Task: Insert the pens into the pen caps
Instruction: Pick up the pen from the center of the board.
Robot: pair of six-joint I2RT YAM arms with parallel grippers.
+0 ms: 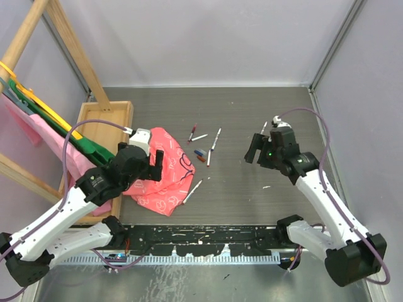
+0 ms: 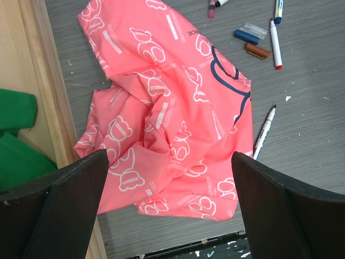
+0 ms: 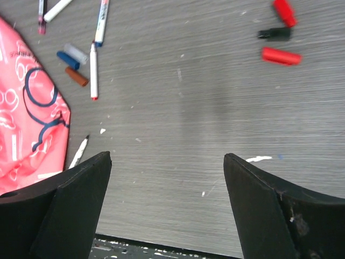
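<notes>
Evidently, hardly any of the task has been done. Nearest the bases, the left hand (image 1: 155, 162) is held wide open and empty above the pink patterned cloth (image 2: 161, 108). The right hand (image 3: 167, 156) is likewise spread open, with nothing between its fingers, above bare worktop (image 3: 188, 108).

Just beside the cloth's right edge a black-tipped pen (image 2: 264, 132) is seen lying uncapped. Farther out, a red-tipped pen (image 3: 94, 67) lies bare. A blue cap (image 3: 68, 59), a brown cap (image 3: 77, 76) and a clear cap (image 3: 76, 52) lie close on its left, and none of them is fitted. Beyond these a blue-marked pen (image 3: 101, 21) and a white pen (image 3: 56, 9) are found. Next to them lies a dark pink piece (image 3: 41, 16), and whether it is a bare pen or a capped one cannot be told. At least three pens are therefore judged left to be capped, and nothing has been grasped yet.

Only in the right wrist view are two red caps (image 3: 281, 55) and a black cap (image 3: 275, 34) shown, well apart from the pens on the right. In the top view they cannot be picked out near that hand. The cloth's white print and the clear cap are made out best from the wrist views. The wooden tray (image 1: 107, 119) and green fabric (image 1: 82, 141) on the left are shown broadly only from above, and merely their edges are caught by the left wrist view.
</notes>
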